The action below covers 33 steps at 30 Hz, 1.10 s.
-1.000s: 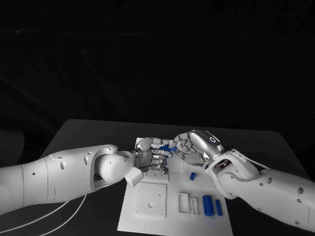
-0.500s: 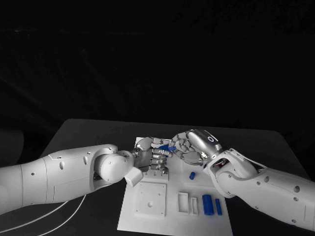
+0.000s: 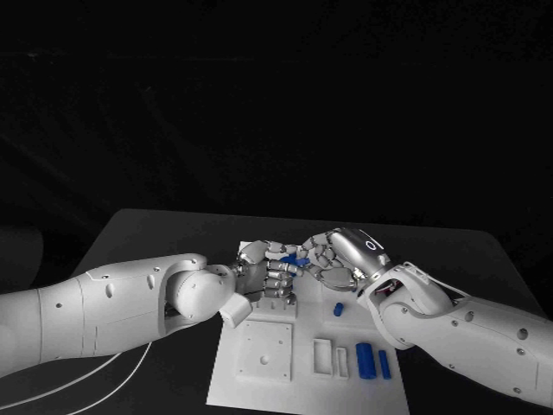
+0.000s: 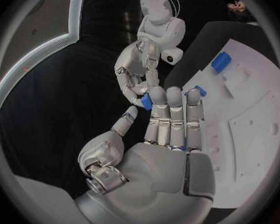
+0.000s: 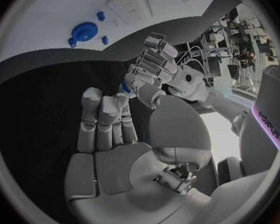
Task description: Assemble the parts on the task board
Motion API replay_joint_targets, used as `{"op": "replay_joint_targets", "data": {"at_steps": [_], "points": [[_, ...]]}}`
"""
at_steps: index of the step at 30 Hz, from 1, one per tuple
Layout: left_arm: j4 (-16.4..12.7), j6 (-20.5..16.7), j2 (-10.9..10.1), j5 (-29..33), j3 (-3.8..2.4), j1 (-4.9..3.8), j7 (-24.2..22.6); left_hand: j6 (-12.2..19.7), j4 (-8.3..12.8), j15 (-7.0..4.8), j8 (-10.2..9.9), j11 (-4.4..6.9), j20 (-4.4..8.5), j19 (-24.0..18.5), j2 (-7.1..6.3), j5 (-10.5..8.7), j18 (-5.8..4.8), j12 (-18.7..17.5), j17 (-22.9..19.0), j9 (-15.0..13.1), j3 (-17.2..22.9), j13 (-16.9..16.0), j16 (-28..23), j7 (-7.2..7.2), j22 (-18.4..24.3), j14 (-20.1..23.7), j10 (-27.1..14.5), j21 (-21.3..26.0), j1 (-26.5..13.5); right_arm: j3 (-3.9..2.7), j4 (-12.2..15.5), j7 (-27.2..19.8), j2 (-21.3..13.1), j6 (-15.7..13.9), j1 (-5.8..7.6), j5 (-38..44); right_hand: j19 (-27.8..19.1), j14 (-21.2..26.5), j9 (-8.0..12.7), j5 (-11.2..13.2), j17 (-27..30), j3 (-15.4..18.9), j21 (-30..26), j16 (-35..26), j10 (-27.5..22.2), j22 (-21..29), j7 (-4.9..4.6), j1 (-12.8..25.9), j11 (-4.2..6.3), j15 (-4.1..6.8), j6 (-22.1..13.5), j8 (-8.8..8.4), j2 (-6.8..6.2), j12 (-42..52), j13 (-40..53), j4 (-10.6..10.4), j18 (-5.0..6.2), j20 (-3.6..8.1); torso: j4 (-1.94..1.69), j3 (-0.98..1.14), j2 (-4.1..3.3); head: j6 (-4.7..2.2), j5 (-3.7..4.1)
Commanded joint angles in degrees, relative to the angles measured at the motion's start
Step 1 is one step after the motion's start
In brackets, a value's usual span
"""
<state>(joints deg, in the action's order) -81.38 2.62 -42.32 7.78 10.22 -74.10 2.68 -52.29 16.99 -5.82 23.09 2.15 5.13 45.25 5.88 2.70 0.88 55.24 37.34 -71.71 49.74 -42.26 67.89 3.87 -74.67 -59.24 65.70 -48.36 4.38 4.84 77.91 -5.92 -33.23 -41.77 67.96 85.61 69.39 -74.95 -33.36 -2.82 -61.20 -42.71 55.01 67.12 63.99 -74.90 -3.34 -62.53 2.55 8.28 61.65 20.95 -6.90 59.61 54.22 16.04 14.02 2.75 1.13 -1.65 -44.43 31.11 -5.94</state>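
Almost nothing has shifted: the right hand (image 3: 330, 259) still pinches the small blue plastic part (image 3: 296, 260) between the left hand's open fingers above the white task board (image 3: 304, 367), so the handover seems unfinished.

White task board (image 3: 267, 363) on black table (image 3: 140, 233). Both arms white; left hand (image 3: 267, 272) and right hand (image 3: 339, 259) silver-grey metal, right hand with a dark back bearing white marks. Small blue part (image 3: 296, 259) between the fingertips of the two hands. Blue parts on the board: small peg (image 3: 338, 309), two longer cylinders (image 3: 365, 360). Right wrist view: round blue disc (image 5: 84, 32) with small blue pieces beside it on the white board.
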Motion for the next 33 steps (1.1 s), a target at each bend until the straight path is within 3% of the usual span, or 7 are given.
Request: {"op": "replay_joint_targets", "data": {"at_steps": [1, 9, 18, 33], "points": [[-0.1, -0.5, 0.0, 0.6, -0.11, -0.03, -1.6, 0.3, -0.1, 0.07, -0.5, 0.08, 5.75, -0.4, 10.27, 0.09, -0.88, -0.2, -0.1, 0.1, 0.2, 0.1, -0.1, 0.15, 0.1, 0.3, -0.5, 0.3, 0.6, 0.00, 0.0, -0.6, 0.1, 0.5, -0.10, 0.1, 0.1, -0.1, -0.1, 0.0, -0.1, -0.3, 0.3, 0.2, 0.6, -0.7, -0.42, -0.5, -0.01, 0.31, 0.7, 0.16, 0.15, 0.0, -0.1, 0.1, 0.98, 0.23, 0.06, -0.04, -0.03, -0.02, -0.06], [-0.1, -0.5, 0.0, 1.7, -0.13, -0.03, -2.1, 0.0, -0.2, 0.11, -0.9, 0.08, 5.77, -0.5, 11.03, 0.10, -0.88, -0.1, -0.5, 0.4, 1.4, 0.4, 0.1, 0.15, 0.3, 0.4, -0.5, 0.2, 2.1, 0.00, -0.3, -0.7, 0.2, 0.5, -0.42, 0.0, 0.1, -0.1, -0.1, 0.0, -0.1, -0.4, 0.3, 0.2, 0.6, -0.7, -0.42, -0.5, -0.01, 0.31, 0.7, 0.15, 0.13, 0.0, -0.1, 0.1, 0.98, 0.23, 0.00, -0.02, -0.02, 0.17, -0.06], [0.0, 0.1, 0.1, 2.0, -0.13, -0.02, -2.4, 0.0, -0.6, 0.19, -2.0, -0.03, 5.78, -0.5, 11.12, 0.12, -0.86, -0.5, -1.3, 0.8, 5.9, 1.1, 0.0, 0.27, 1.0, 0.6, -0.7, 0.3, 6.3, 0.00, -0.4, -1.0, 0.3, 0.5, -0.61, -0.3, 0.1, -0.1, -0.1, 0.0, 0.0, -0.4, 0.3, 0.2, 0.6, -0.7, -0.42, -0.5, -0.01, 0.32, 0.7, 0.13, 0.10, 0.0, -0.1, 0.1, 0.98, 0.23, -0.01, -0.04, -0.01, 0.27, -0.13], [0.6, -0.3, 0.4, 1.9, -0.13, 0.00, -1.4, 0.7, -0.5, 0.73, -3.6, -0.60, 5.25, -0.9, 11.12, 0.07, -0.88, -1.1, -2.2, 1.9, 6.1, 1.8, -0.3, 0.87, 1.5, 1.1, -1.1, 0.3, 8.5, 0.00, -0.4, -1.7, 0.2, 0.3, -0.62, -0.8, 0.1, -0.1, -0.2, 0.0, 0.0, -0.6, 0.3, 0.1, 0.6, -0.7, -0.43, -0.5, -0.01, 0.31, 0.7, 0.04, -0.04, 0.0, -0.2, 0.1, 0.98, 0.22, 0.07, 0.01, -0.02, 0.47, -0.25]]}}
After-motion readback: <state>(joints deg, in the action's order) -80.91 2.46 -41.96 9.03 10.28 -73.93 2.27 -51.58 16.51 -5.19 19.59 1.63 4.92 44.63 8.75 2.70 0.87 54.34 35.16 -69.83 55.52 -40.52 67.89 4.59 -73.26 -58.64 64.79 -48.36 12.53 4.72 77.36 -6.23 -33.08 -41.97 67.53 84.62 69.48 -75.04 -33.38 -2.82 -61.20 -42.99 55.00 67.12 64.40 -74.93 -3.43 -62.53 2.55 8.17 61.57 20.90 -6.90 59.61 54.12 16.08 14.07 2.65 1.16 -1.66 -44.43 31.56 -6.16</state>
